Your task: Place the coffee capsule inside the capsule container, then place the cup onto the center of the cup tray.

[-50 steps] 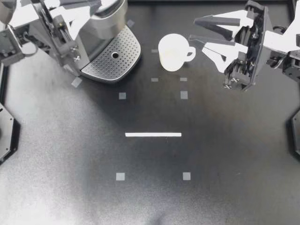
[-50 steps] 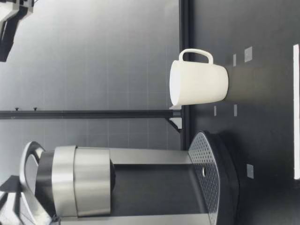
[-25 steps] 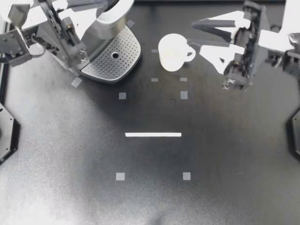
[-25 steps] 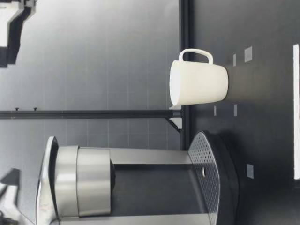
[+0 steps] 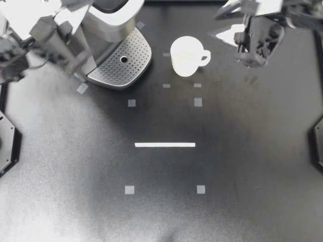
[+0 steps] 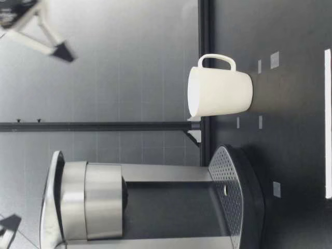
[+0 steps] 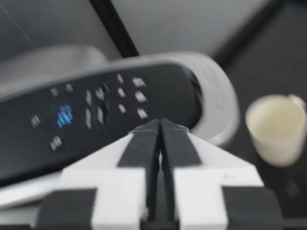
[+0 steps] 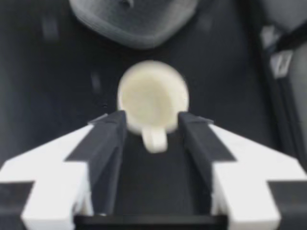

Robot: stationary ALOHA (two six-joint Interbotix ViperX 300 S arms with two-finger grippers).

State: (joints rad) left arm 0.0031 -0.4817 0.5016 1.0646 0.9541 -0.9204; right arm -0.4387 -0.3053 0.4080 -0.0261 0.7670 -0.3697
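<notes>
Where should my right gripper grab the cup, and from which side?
Probably the handle, approached from the side of my right gripper. The cup stands upright on the table with its handle pointing toward that arm, and in the right wrist view the handle lines up between the open jaws.

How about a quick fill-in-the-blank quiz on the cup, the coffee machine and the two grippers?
The cup stands upright on the ____, beside the cup tray.
My right gripper is ____, with the cup ahead of it.
My left gripper is ____.
The cup's handle points toward my ____ side.
Missing words: table; open; shut; right.
</notes>
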